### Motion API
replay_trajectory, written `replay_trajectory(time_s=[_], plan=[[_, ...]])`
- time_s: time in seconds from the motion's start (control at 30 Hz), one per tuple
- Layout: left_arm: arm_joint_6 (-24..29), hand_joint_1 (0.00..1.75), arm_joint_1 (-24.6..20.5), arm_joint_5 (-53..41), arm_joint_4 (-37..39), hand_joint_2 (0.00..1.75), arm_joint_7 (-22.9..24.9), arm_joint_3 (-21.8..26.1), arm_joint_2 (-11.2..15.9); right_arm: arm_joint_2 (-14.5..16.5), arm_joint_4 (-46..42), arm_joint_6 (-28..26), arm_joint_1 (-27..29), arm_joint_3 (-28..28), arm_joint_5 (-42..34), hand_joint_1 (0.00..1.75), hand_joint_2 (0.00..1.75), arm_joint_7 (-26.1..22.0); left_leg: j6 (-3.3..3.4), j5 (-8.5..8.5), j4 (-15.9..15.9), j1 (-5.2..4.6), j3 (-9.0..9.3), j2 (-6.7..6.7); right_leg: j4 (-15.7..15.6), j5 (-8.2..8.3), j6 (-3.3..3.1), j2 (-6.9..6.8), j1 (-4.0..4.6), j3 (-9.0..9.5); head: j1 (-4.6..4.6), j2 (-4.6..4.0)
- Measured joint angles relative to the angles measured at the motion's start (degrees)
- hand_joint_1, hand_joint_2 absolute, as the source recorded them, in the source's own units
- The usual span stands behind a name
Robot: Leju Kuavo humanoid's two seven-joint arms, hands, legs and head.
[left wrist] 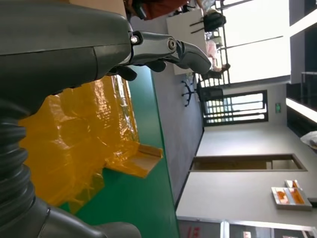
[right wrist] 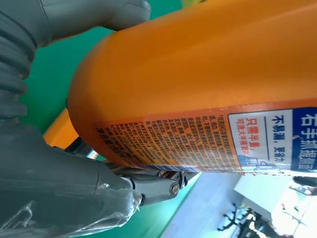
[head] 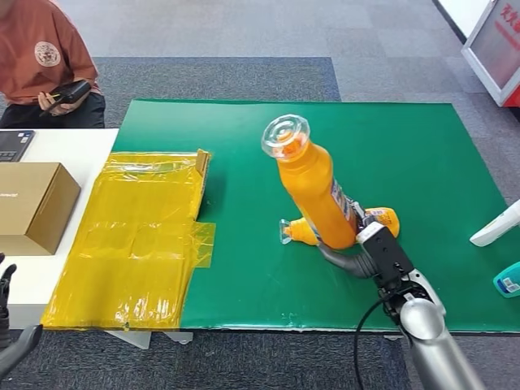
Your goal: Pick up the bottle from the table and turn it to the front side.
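My right hand (head: 358, 244) has its fingers (right wrist: 157, 186) clamped round the bottle's (head: 313, 191) base, holding it tilted above the bench (head: 398, 162). I judge a slow wrist roll should bring the label forward. A second bottle (head: 383, 218) lies just beyond my fingers, risking a knock. Left hand's (left wrist: 164, 52) fingers hang apart, holding nothing.

A big green mat (head: 392, 146) is covering the table. A flat piece of cardboard covered with yellow tape (head: 135, 244) is lying on its left side. A small orange bottle (head: 380, 219) is lying on the mat near the middle. A brown box (head: 33, 203) is sitting on the white table (head: 73, 150) at the left.
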Motion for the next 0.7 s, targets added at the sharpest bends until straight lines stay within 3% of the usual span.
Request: replay_trajectory(time_s=[0.33, 0.7], plan=[[6.11, 0.0, -4.82, 0.67, 3.89, 1.75, 0.17, -10.63, 5.01, 3.32, 0.82, 1.39, -4.88, 0.75, -7.46, 1.75, 1.75, -0.54, 0.01, 0.07, 0.0, 0.0, -0.03, -0.01, 0.0, 0.05, 0.0, 0.0, 0.0, -0.03, 0.01, 0.0], [15.38, 0.0, -16.17, 2.43, 9.23, 1.75, 3.58, -24.05, 7.45, 6.49, 3.99, -0.65, -9.81, 7.15, -7.21, 1.75, 1.75, -0.6, -0.03, 0.23, 0.0, 0.0, -0.08, -0.02, 0.01, 0.21, -0.02, -0.02, 0.01, -0.07, -0.01, 0.0]])
